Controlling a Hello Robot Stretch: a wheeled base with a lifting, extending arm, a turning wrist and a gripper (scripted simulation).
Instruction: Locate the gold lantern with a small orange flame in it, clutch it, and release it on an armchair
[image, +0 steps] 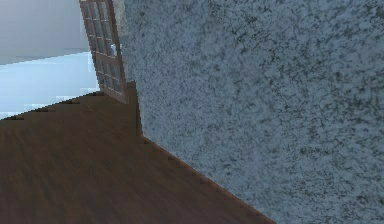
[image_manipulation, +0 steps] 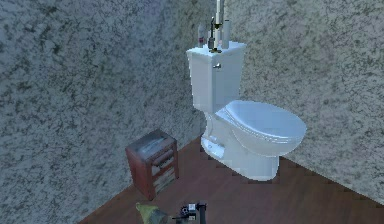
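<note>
At the arm side view's bottom edge a small dark shape with white marks looks like my gripper (image_manipulation: 186, 212). Just left of it is a small olive-gold blob (image_manipulation: 150, 212), too small to name. I cannot tell whether the gripper holds anything. On the tank of a white toilet (image_manipulation: 245, 120) stands a thin upright item (image_manipulation: 218, 28) with a dark base and small orange specks. Its shape is too unclear to call it a lantern.
A reddish-brown box (image_manipulation: 153, 165) stands on the dark wood floor (image: 80, 165) left of the toilet. Speckled grey walls (image: 260, 90) close in on the forward view's right and behind the toilet. A glazed door (image: 104, 40) stands at the forward view's upper left, with open floor before it.
</note>
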